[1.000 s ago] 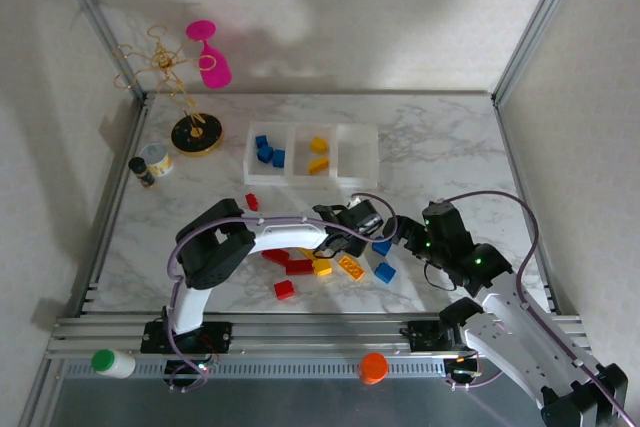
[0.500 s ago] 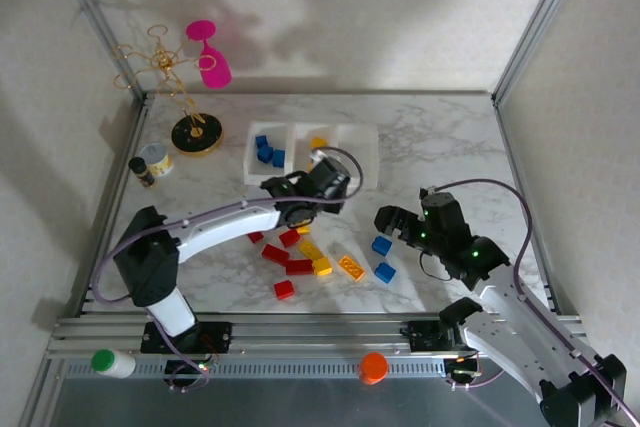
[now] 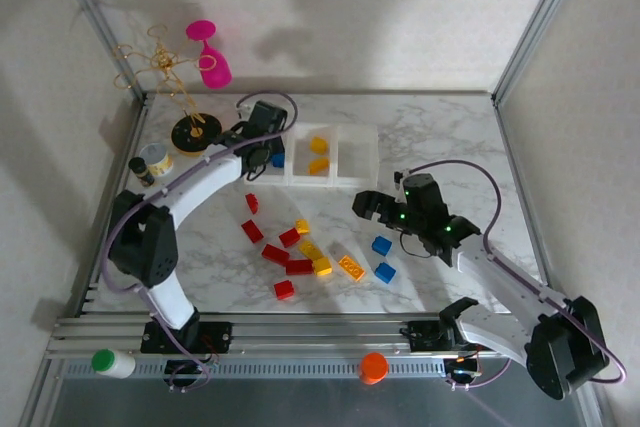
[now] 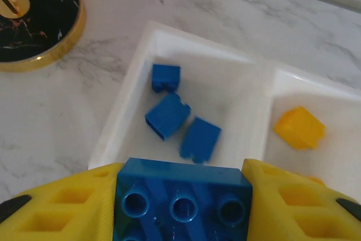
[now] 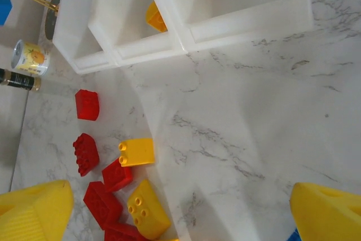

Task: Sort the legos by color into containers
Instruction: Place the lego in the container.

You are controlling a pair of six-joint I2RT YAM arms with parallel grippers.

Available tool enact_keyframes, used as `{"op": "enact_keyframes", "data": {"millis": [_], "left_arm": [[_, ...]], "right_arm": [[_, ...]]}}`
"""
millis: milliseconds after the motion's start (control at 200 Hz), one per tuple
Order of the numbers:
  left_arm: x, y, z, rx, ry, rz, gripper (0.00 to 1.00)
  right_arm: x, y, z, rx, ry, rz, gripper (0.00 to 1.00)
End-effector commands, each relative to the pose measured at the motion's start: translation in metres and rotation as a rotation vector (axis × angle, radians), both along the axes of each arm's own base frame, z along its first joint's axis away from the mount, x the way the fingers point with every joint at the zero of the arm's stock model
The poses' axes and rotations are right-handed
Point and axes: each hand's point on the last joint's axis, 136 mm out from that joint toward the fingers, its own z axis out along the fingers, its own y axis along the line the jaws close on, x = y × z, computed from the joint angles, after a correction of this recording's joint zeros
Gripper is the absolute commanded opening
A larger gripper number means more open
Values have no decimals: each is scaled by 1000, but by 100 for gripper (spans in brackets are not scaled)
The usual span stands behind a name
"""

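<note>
Blue brick (image 4: 181,187) is pinched in the left gripper (image 4: 183,213) over the leftmost bin (image 4: 121,131), near the table's (image 3: 440,147) far edge, where 3 blue bricks (image 4: 169,114) lie. Released off-centre, it may clip the rim and bounce out. Right gripper (image 3: 367,204) hangs spread wide near 2 loose blue legos (image 3: 381,245).

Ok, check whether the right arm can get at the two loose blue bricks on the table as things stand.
Probably yes. The right hand is open, and both blue bricks lie apart on the bare table close beside it, with nothing on top. It may have to draw back toward its base.
</note>
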Motion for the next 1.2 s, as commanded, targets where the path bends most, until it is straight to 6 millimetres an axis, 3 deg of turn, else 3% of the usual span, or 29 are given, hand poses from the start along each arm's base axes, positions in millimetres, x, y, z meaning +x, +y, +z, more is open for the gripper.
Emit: {"op": "enact_keyframes", "data": {"millis": [0,165,220,406,581,721,936,1197], "left_arm": [[27,0,-24,-22,32,3,44],[59,4,-54,4,73,22,45],[66,4,-60,10,85,19,51],[74,-2,-47,-18,60,0,65],[70,1,-26,-18,39,12,67],[54,-16,-1,-81,9,-48,69],[6,-70,34,-159,-43,-206,71],[-63,-140,38,-210,-21,-390,73]], "right_arm": [[18,10,21,32,-75,7,99],[24,9,18,-2,-75,0,99],[25,7,17,-13,-72,-8,99],[28,4,22,-26,-85,-23,99],[26,2,17,-20,-65,-31,99],[23,0,17,-24,-58,-37,98],[12,-10,17,-40,-13,-69,99],[-16,-37,14,-90,45,-128,99]]}}
